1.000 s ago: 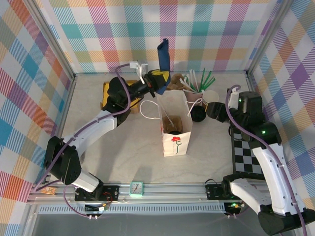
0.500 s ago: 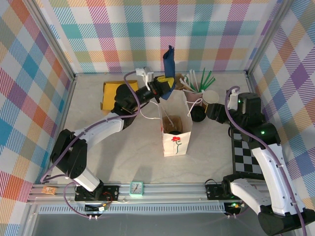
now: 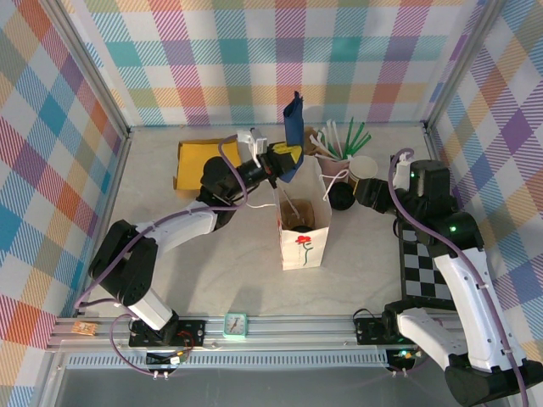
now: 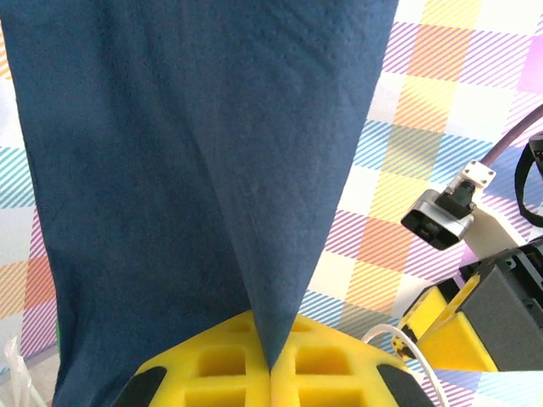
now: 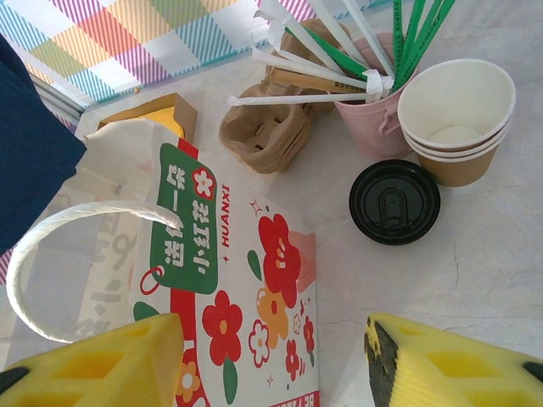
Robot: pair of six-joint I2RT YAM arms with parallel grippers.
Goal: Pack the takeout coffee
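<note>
Standing ahead of right pincer [image 5: 271, 332]: paper bag

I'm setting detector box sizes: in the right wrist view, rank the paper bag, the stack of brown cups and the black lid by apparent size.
1. paper bag, nearest the camera, which inflates it, and partly cropped.
2. stack of brown cups.
3. black lid, somewhat smaller than the cups.

Robot test cell in a lab, enclosed by plaid-printed walls [image 3: 170, 59], edged by aluminium rail [image 3: 297, 327], left arm [image 3: 182, 227] and right arm [image 3: 467, 275] bolted at a pale tabletop's [image 3: 221, 271] near edge.
</note>
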